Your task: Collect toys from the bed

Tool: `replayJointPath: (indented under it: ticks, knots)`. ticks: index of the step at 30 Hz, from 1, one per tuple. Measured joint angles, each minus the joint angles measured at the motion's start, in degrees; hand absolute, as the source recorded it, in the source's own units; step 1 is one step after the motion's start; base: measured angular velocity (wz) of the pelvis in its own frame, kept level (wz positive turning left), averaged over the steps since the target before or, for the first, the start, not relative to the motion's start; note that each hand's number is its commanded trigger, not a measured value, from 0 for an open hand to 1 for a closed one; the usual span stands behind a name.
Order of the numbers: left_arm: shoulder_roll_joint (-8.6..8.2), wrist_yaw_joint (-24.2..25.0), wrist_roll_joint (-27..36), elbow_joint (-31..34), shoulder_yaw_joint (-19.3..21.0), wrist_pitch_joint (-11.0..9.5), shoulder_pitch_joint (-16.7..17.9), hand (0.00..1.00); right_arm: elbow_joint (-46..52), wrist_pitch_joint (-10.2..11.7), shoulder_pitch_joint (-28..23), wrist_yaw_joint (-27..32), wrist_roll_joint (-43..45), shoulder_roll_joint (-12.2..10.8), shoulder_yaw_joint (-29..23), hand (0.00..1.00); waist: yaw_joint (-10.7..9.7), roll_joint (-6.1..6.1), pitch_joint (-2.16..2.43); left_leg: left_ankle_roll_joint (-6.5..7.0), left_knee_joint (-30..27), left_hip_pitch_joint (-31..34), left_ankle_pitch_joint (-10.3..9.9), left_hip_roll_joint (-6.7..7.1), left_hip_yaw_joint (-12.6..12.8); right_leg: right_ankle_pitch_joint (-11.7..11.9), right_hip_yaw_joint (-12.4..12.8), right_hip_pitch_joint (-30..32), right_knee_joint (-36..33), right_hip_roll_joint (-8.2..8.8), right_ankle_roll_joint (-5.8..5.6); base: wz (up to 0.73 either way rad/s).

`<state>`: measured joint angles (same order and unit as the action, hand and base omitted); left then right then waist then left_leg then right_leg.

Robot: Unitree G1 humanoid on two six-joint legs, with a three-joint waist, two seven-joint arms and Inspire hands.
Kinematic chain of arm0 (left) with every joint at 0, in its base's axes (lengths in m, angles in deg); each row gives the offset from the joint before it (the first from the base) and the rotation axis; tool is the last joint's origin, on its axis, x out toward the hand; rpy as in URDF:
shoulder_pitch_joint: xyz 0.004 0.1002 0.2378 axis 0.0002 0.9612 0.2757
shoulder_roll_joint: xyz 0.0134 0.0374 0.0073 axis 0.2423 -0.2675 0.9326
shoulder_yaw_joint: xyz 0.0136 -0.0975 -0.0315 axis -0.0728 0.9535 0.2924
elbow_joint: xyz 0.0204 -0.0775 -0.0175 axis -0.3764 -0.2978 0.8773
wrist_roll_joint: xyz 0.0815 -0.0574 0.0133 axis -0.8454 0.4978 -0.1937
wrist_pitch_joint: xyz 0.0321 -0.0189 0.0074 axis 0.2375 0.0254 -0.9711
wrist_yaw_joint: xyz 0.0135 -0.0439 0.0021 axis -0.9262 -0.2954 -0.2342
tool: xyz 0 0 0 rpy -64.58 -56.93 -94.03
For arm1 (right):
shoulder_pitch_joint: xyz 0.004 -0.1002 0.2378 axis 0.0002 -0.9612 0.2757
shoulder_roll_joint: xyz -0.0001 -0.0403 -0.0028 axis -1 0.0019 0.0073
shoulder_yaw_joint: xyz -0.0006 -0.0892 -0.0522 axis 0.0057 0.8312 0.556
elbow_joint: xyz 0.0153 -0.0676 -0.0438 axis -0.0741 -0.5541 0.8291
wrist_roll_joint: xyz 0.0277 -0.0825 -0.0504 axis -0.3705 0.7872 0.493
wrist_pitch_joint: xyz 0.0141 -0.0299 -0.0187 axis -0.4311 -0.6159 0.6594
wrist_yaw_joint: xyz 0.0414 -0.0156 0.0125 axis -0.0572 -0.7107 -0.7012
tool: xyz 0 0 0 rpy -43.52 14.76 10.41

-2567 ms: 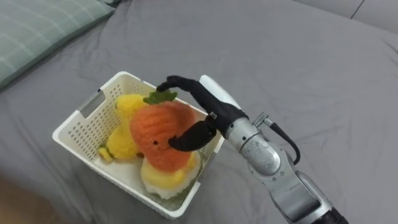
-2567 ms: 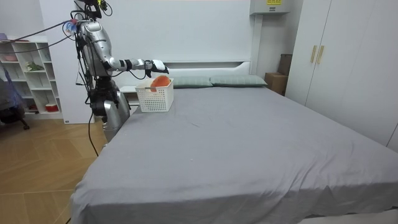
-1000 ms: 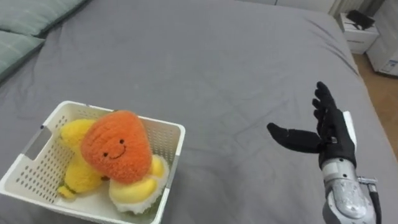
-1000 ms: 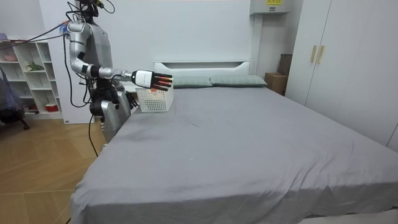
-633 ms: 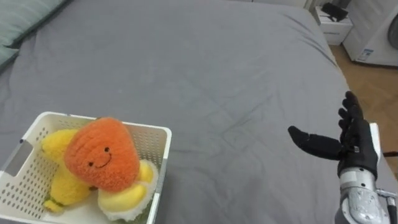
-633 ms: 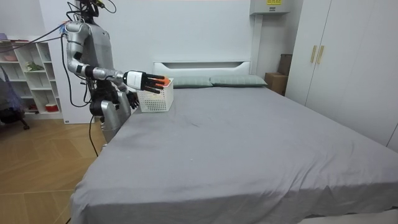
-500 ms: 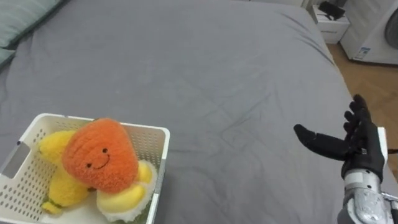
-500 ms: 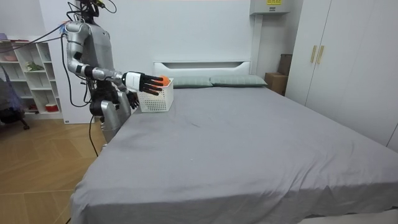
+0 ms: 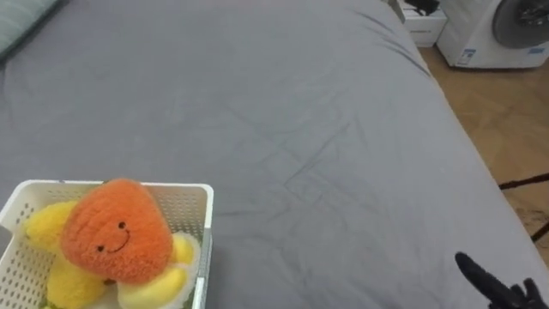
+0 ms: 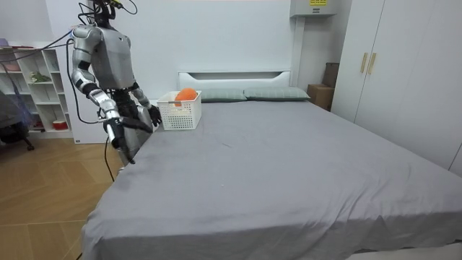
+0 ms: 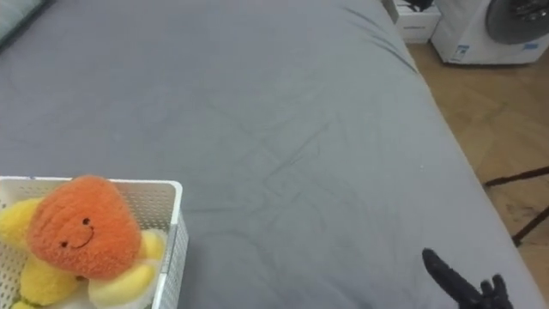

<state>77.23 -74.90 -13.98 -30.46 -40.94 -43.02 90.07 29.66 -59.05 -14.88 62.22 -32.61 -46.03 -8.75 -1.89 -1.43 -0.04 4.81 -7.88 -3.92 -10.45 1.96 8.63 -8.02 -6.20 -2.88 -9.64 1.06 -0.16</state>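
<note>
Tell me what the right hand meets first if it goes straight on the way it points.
The way looks free: the right hand points forward and leftward over bare grey sheet, well clear of the white basket. Depth is unclear; it might graze the sheet.

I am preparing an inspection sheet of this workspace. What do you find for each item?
surface: grey bed sheet, lightly wrinkled.
job's things: orange plush toy on top of yellow plush toys, all inside the white basket.
clutter: nothing seen.
robot hands: right robot hand low at the bed's side, visible fingers straight, holding nothing; left robot hand hangs low near the basket.
cables: nothing seen on the bed.
surroundings: wooden floor, white appliance, pillows, wardrobe.
</note>
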Motion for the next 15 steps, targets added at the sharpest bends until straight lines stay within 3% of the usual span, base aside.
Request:
replayJointPath:
  ticks: [4,5,10,15]
  knots:
    - [0.02,0.03,0.0,-0.29,0.52,-0.01,0.72,0.0,-9.26,0.02,-0.64,-0.66,-5.62,-1.01,-3.76,0.0,-1.04,0.34,-0.09,0.04,-0.84,0.04,-0.26,0.03,0.05,-0.83,-0.05,-0.01,-0.17,0.25,-0.13,-0.01]
    - [0.01,0.03,0.03,-0.28,0.56,-0.01,0.95,0.0,-12.21,0.03,-0.82,-1.0,-6.05,-1.01,-4.37,0.0,-1.17,0.52,0.09,0.02,-0.86,-0.01,-0.27,0.03,0.05,-0.99,-0.21,-0.04,-0.18,0.44,-0.14,0.0]
    - [-0.04,0.43,0.52,-0.71,0.72,-0.03,1.35,0.0,-25.71,-0.39,-0.41,-4.1,-4.23,-1.05,-6.11,0.0,-2.36,0.49,0.1,-0.08,-0.74,-0.59,-0.27,-0.01,0.01,-1.09,-0.23,-0.5,-0.4,0.39,-0.01,0.0]
    - [0.08,2.34,-0.18,-1.35,3.83,0.6,1.94,0.0,-35.97,-4.15,-1.28,-11.21,2.69,-1.15,-6.69,0.0,-3.26,-0.27,0.39,-0.17,-0.77,-0.59,-0.34,0.16,-1.03,-1.39,-0.9,-1.01,-0.21,0.56,-0.01,0.07]
